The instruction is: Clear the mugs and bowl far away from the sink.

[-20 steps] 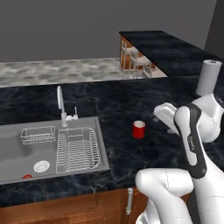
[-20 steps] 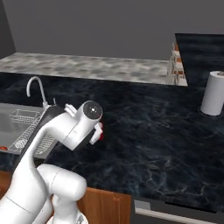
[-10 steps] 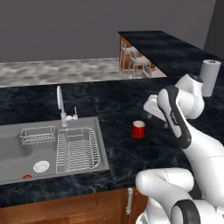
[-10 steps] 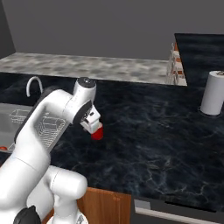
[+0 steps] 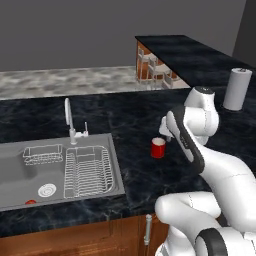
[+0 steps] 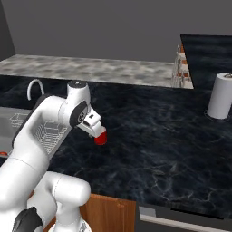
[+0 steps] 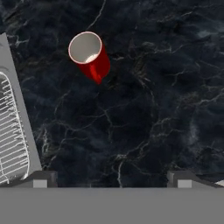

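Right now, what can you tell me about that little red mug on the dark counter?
The red mug is a small plain cylinder, glossy red outside and pale grey inside, and looks empty. A small red handle shows on its side in the hand view. It stands upright on the black marbled counter, a short way right of the sink. Nothing touches it; the end effector is above it, open.

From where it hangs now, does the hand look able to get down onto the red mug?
Probably yes. The hand hangs open above the counter, and the red mug stands upright and alone just ahead of its fingertips, with nothing between them.
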